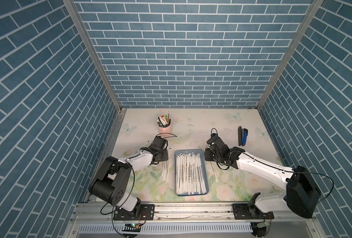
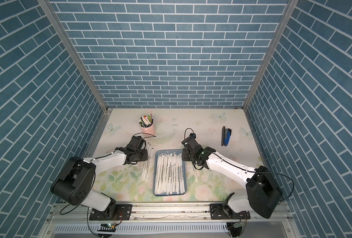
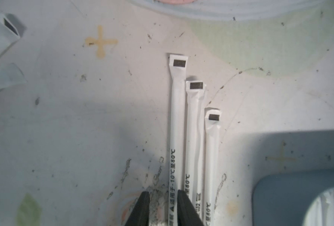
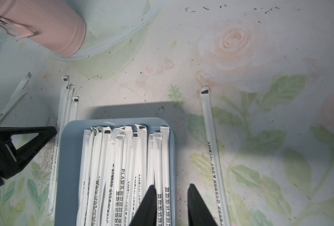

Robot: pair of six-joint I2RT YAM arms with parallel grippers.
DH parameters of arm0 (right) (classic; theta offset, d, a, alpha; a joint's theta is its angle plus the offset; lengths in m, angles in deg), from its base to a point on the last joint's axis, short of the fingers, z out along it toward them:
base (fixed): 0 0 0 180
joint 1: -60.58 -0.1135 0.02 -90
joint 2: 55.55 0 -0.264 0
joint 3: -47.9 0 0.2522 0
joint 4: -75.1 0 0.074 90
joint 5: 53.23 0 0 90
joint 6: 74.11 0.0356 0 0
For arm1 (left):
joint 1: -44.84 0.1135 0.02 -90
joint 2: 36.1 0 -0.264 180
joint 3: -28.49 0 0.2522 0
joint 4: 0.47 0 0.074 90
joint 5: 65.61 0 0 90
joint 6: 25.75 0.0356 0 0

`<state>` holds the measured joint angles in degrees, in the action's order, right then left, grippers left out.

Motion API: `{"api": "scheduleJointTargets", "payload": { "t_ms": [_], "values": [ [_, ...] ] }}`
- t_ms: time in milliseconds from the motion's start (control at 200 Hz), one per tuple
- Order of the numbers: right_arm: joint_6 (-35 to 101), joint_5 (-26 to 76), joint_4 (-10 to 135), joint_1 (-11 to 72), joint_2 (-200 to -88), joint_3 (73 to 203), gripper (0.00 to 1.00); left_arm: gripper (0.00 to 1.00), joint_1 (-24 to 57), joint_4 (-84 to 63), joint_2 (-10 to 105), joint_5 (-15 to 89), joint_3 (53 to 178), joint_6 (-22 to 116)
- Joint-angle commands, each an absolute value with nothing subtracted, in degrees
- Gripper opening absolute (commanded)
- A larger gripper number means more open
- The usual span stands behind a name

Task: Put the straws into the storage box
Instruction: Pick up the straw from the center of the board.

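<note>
A loose straw [image 3: 177,117] inside the narrowly open left pincer [image 3: 162,192]; right pincer [image 4: 172,185] open, empty, over the box [image 4: 68,137] rim.

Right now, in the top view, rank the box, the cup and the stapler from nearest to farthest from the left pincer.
1. Box: just right of the left pincer, past the loose straws.
2. Cup: behind the pincer, toward the back wall.
3. Stapler: far off to the right, toward the back.
</note>
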<state>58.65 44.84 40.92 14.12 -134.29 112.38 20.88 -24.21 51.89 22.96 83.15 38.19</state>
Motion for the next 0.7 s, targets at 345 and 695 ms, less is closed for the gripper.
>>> {"api": "scheduleJointTargets", "payload": {
  "t_ms": [345, 695],
  "values": [
    [56.49, 43.62, 43.19, 14.97, -133.77, 109.88, 0.28, 0.2, 18.1, -29.06, 56.31, 15.55, 86.28, 38.9],
    [56.74, 42.92, 44.76, 15.13, -133.43, 108.5, 0.28, 0.0, 17.65, -32.07, 52.85, 13.07, 86.73, 36.95]
  ]
}}
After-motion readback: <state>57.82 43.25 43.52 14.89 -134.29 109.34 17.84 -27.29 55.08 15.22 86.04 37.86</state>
